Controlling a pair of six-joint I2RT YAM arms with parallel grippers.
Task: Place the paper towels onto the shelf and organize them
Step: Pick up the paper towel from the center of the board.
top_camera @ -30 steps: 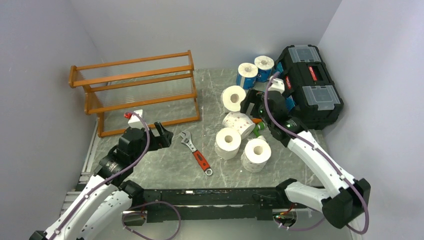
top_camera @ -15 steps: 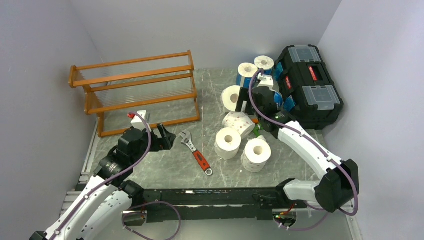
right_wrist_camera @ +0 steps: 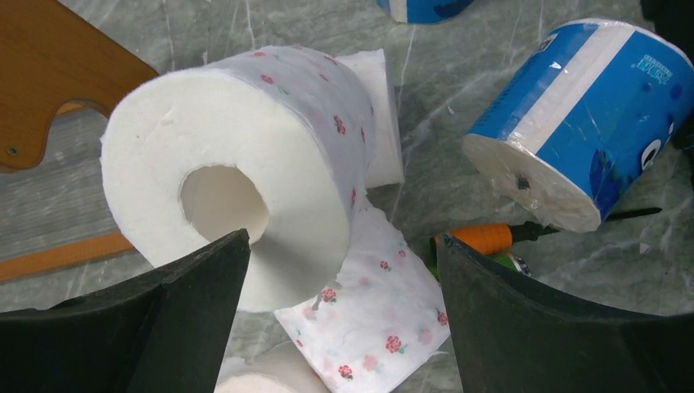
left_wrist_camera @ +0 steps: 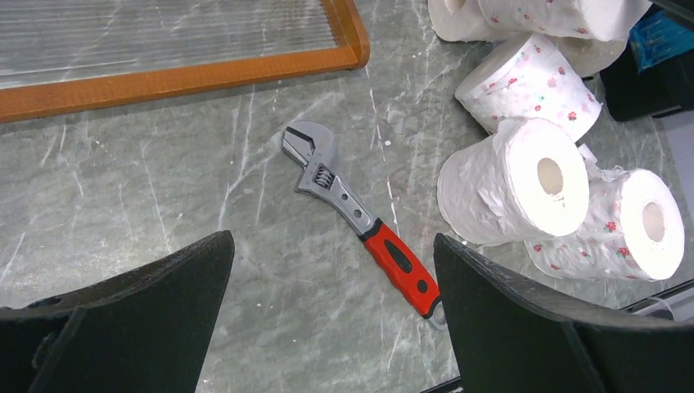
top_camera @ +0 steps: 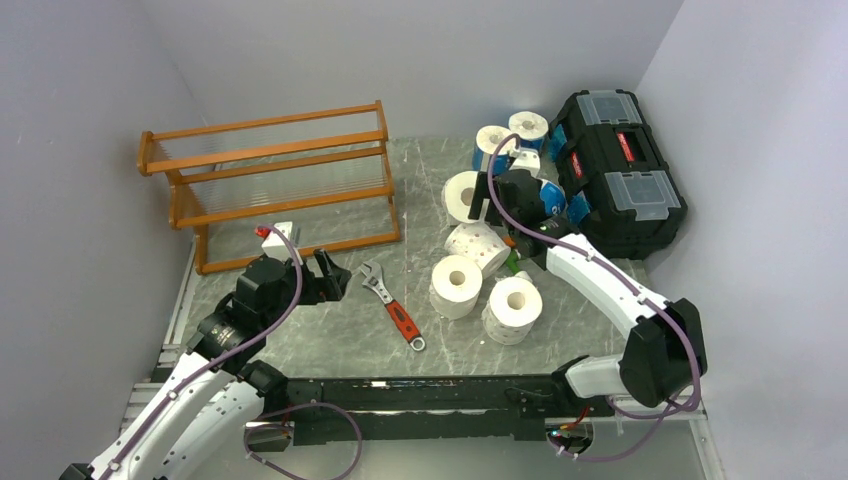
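The orange-brown shelf point(top_camera: 270, 180) stands at the back left with nothing on its rails. Several paper towels lie in a cluster right of centre: a floral roll point(top_camera: 466, 197), another on its side point(top_camera: 478, 246), two upright ones point(top_camera: 456, 285) point(top_camera: 515, 308), and blue-wrapped rolls point(top_camera: 493, 148) behind. My right gripper point(top_camera: 492, 198) is open just over the floral roll point(right_wrist_camera: 237, 164), its left finger in front of the roll's hollow end, another floral roll point(right_wrist_camera: 368, 315) between the jaws and a blue-wrapped roll point(right_wrist_camera: 573, 115) to the right. My left gripper point(left_wrist_camera: 331, 241) hangs open above the table near a wrench.
A red-handled adjustable wrench point(top_camera: 395, 305) lies on the table between the arms. A black toolbox point(top_camera: 620, 170) with red latches sits at the back right. An orange-handled screwdriver point(right_wrist_camera: 483, 239) lies among the rolls, by my right finger. The shelf's bottom rail point(left_wrist_camera: 180, 78) is ahead of the left gripper.
My right arm has shifted slightly left and down, still by the floral roll near the blue-wrapped ones. The left arm has barely moved.
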